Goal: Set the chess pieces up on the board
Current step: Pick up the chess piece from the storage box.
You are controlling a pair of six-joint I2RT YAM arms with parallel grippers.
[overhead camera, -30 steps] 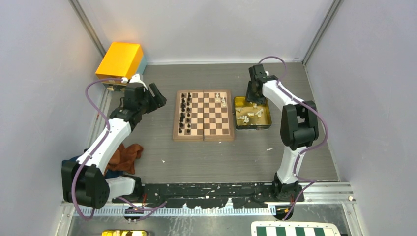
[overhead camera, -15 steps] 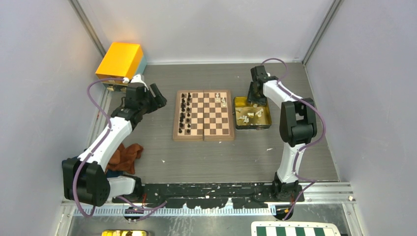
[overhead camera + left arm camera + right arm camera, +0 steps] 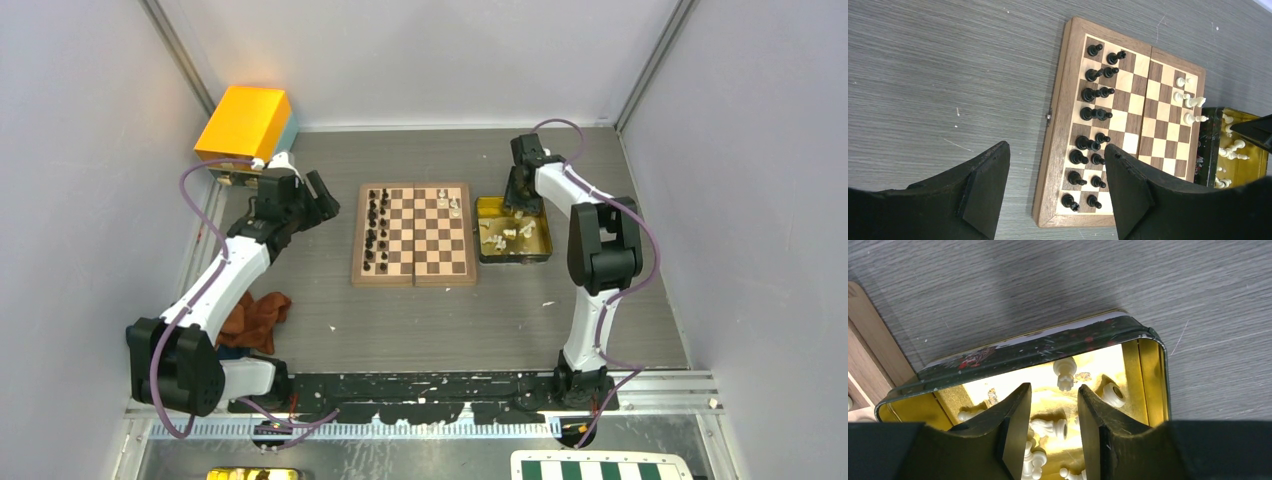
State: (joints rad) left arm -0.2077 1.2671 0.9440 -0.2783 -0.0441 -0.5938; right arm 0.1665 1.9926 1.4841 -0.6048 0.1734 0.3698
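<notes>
In the wrist view, the right gripper point(image 3: 1054, 390) hung low over a small tin point(image 3: 998, 357) in the middle of the frame. The tin was dark outside and shiny gold inside. The gripper's two black fingers point(image 3: 1015, 427) were apart, with a narrow gap, and held nothing. Little white pieces point(image 3: 1065, 374) lay tipped over on the gold floor. One lay just past the fingertips and another showed in the gap between the fingers. From above, the tin sat right of the middle, right beside the right edge of the board point(image 3: 413, 270). The board was a small wooden square with dark and light brown squares, a brown frame and a seam down the middle. It lay flat on the grey table point(image 3: 420, 320). Black pieces point(image 3: 375, 230) stood in two lines along its left side. A few more white pieces stood near its upper right corner. The left gripper point(image 3: 322, 200) hovered just left of the board, its fingers wide apart and empty.
</notes>
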